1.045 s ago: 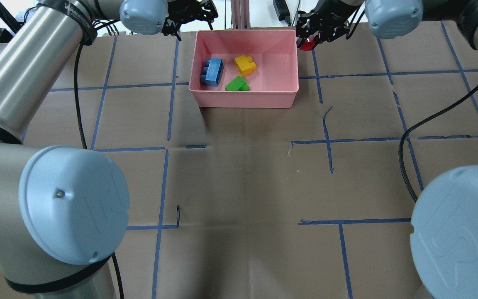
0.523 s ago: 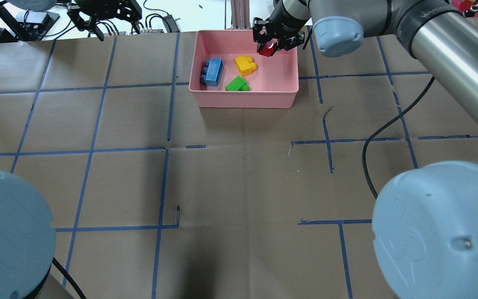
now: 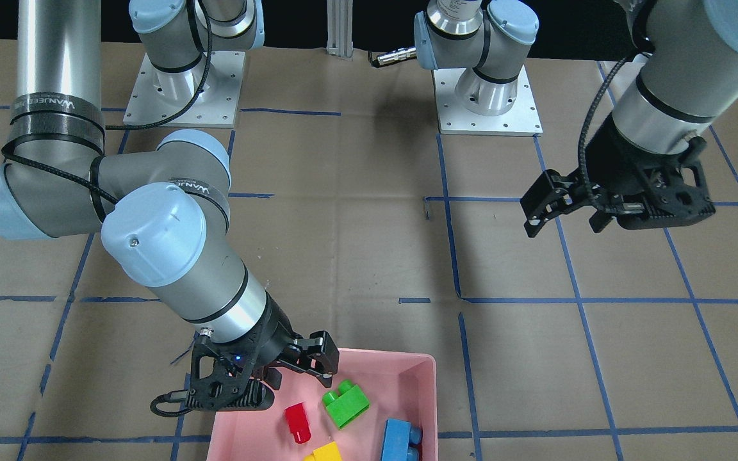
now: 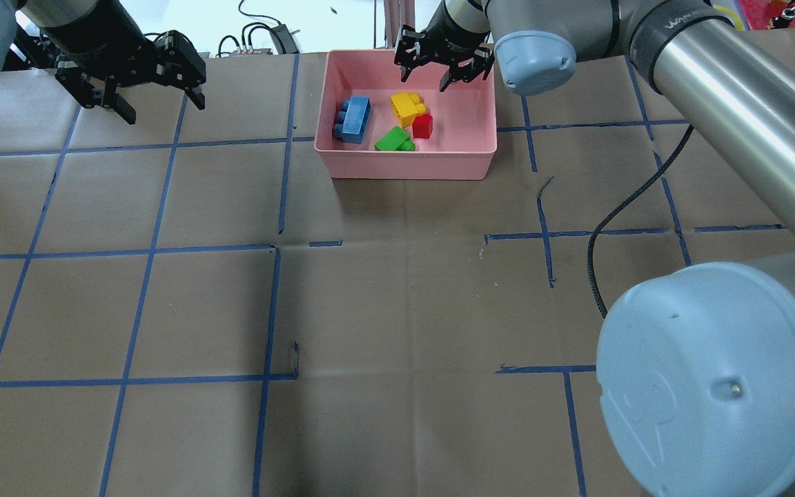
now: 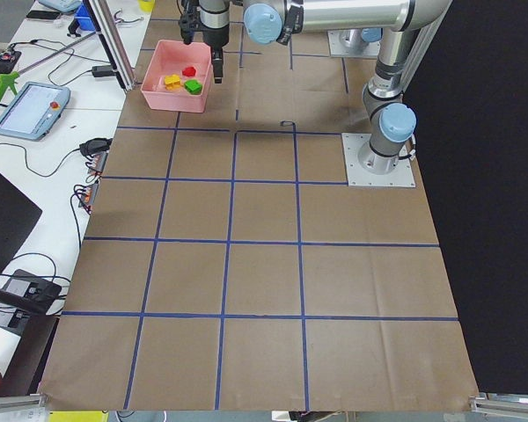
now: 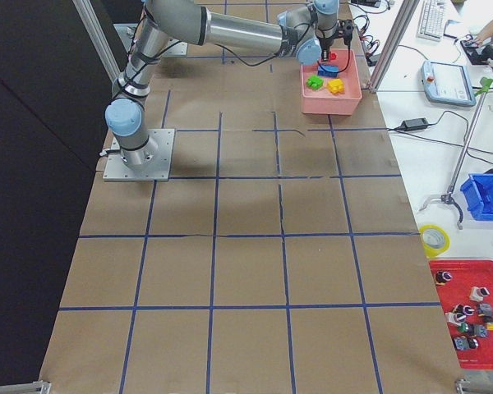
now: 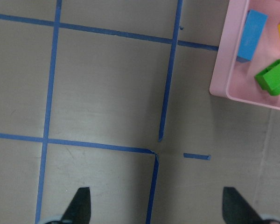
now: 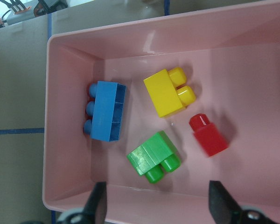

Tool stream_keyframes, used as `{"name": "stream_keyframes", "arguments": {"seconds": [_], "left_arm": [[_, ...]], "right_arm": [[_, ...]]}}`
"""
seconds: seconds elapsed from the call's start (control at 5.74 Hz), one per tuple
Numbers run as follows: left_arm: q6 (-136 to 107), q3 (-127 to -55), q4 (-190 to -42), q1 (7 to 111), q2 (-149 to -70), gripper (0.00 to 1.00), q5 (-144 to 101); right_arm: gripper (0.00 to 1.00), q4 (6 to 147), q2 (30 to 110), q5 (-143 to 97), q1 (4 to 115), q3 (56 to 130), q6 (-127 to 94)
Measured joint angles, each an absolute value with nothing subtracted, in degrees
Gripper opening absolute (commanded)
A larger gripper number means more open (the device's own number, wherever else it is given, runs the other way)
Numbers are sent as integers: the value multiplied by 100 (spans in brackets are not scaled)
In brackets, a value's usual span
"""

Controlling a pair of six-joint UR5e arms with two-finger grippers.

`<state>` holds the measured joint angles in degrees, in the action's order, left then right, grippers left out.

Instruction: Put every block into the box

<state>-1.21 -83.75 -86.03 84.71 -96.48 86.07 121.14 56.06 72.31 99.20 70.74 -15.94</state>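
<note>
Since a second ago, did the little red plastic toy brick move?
Yes. The red brick went from outside the shallow pink plastic tray's right rim leftward into it, beside the yellow studded brick.

You saw the red block (image 4: 422, 125) leave the right gripper (image 4: 444, 74). A second ago it was pinched just outside the far right corner of the box (image 4: 411, 166), and half a second ago it hung over the box's far side. It ended up lying inside, just beside the yellow block (image 4: 407, 108) and the green block (image 4: 393, 140). The right gripper's fingers spread apart (nothing left between them). The left gripper (image 4: 163, 109) swung leftward from the box's far left corner, well away from it.
</note>
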Motion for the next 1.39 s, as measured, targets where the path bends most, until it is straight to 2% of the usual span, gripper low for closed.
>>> {"name": "stream_keyframes", "arguments": {"seconds": [0.35,0.7,1.05,1.39], "left_arm": [[-68,-8579,-8852,8873,-9168,100,8633],[320,-8588,-8903,8910,-9083,100,8979],[394,-8587,-8899,8895,-9080,100,9032],[452,-8587,-8896,8825,-9085,100,9029]], "right_arm": [[100,11585,5893,7252,9912,7181,-1204],[100,9826,6685,7415,9789,7503,-204],[100,9403,7449,8352,9733,7886,170],[100,9386,8247,9051,9731,8583,110]]}}
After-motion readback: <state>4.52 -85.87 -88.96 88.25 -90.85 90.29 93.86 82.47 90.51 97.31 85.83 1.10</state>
